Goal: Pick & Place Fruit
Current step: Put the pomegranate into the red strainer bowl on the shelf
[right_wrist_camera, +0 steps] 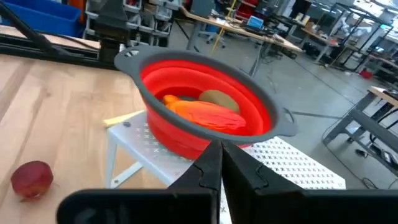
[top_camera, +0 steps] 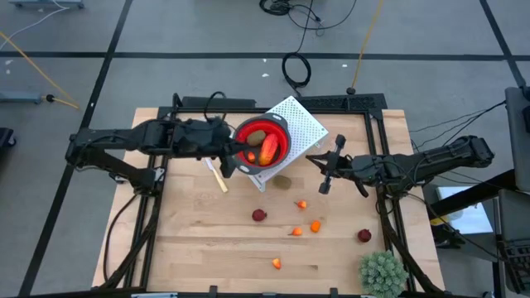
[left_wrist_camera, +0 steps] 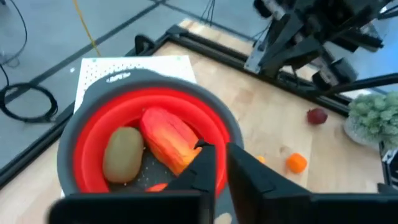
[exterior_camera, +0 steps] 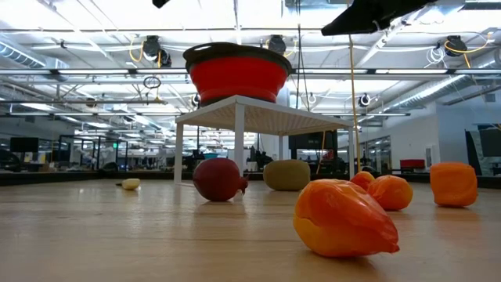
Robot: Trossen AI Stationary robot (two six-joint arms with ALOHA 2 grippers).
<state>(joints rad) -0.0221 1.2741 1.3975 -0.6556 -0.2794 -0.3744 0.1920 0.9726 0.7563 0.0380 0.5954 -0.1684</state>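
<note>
Hovering over the near rim of the red bowl (top_camera: 263, 142), the left gripper (left_wrist_camera: 221, 163) is holding its fingers together on nothing, while the orange-red fruit (left_wrist_camera: 169, 138) and an olive-brown oval (left_wrist_camera: 122, 152) are lying inside the bowl on its white perforated stand (top_camera: 302, 124). The loose pieces are lying on the table (top_camera: 190, 240) on the side away from the stand — a dark red ball (top_camera: 259, 215) nearest the left arm, with no long axis to align to. The right gripper (top_camera: 325, 170), fingers pressed together and empty, is moving beside the stand, nearer the tiny orange bits (top_camera: 315, 225).
</note>
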